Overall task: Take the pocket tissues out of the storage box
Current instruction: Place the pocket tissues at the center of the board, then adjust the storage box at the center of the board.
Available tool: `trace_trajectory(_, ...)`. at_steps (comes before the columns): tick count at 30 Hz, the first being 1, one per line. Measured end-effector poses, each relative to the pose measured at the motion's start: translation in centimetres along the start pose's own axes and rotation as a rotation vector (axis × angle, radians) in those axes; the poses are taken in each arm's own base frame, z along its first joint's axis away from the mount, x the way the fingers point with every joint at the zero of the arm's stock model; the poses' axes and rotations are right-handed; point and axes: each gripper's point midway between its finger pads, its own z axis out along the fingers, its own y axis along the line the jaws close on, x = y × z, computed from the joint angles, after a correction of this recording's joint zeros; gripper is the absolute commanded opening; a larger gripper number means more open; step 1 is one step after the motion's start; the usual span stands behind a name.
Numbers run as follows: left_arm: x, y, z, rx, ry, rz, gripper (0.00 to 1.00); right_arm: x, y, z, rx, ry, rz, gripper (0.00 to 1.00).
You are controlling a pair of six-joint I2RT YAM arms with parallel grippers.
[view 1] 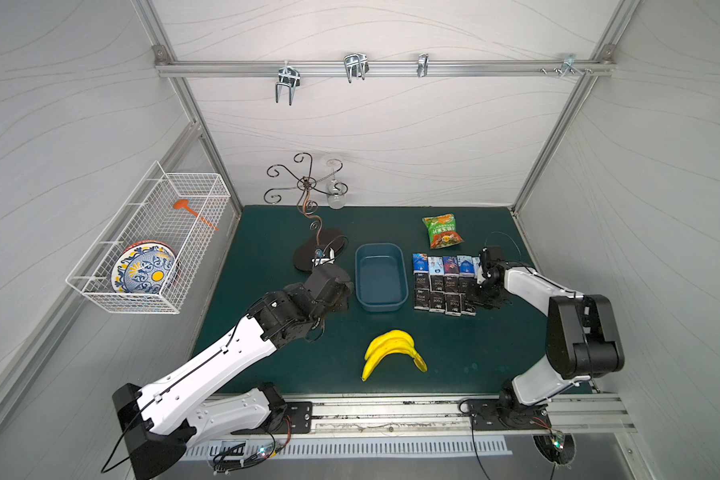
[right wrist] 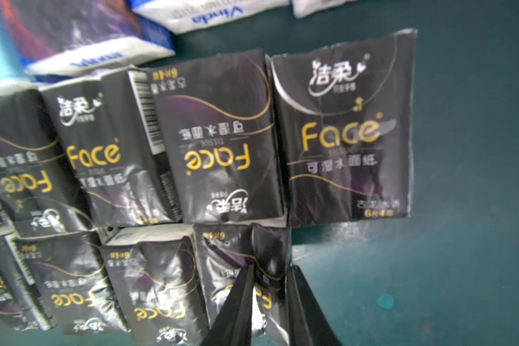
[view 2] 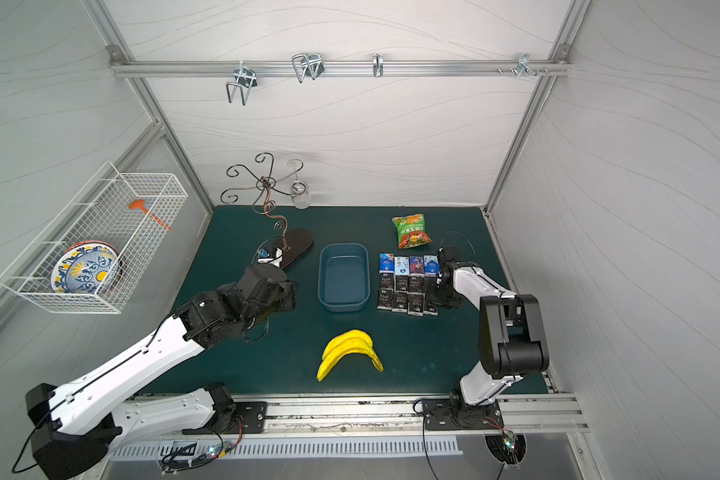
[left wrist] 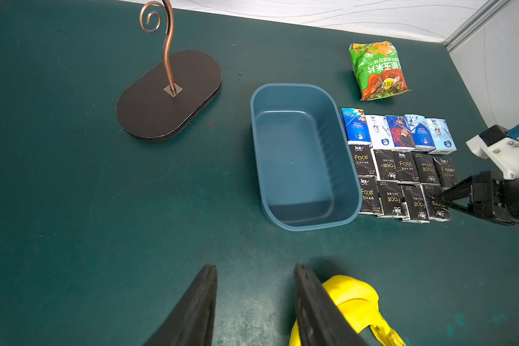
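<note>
Beside storage box (view 1: 403, 272) rim, pocket tissues (view 1: 444, 284)

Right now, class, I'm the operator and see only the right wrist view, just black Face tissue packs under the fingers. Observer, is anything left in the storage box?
Observer: No. The blue-grey storage box is empty.
Operator: How many packs are out?
Observer: Fourteen pocket tissues, in three rows beside the box: five blue-and-white, then five and four black.
Operator: And the left gripper?
Observer: The left gripper is open, holding nothing, on the box's far side from the packs.
</note>
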Motion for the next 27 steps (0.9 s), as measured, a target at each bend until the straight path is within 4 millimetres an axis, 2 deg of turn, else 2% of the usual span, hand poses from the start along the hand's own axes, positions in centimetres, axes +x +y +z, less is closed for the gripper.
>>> trace_trajectory(8,0.0,0.1,0.0,-0.003,-0.002,0.0,0.46,-0.1,0.3,-0.8,-0.019,-0.015,-0.001,0.34)
trace_trajectory(14,0.0,0.1,0.0,-0.004,-0.001,0.0,0.46,-0.7,0.9,-2.4,-0.044,-0.053,-0.004,0.35)
trace_trajectory(20,0.0,0.1,0.0,-0.005,-0.002,0.0,0.46,-0.5,1.4,-2.6,-0.05,-0.051,-0.018,0.35)
trace_trajectory(23,0.0,0.1,0.1,-0.013,-0.001,0.003,0.46,-0.3,3.2,-3.8,-0.062,-0.063,-0.069,0.37)
trace_trajectory(27,0.2,-0.2,1.0,-0.032,0.018,0.015,0.46,-1.4,9.0,-6.9,-0.127,-0.14,-0.196,0.39)
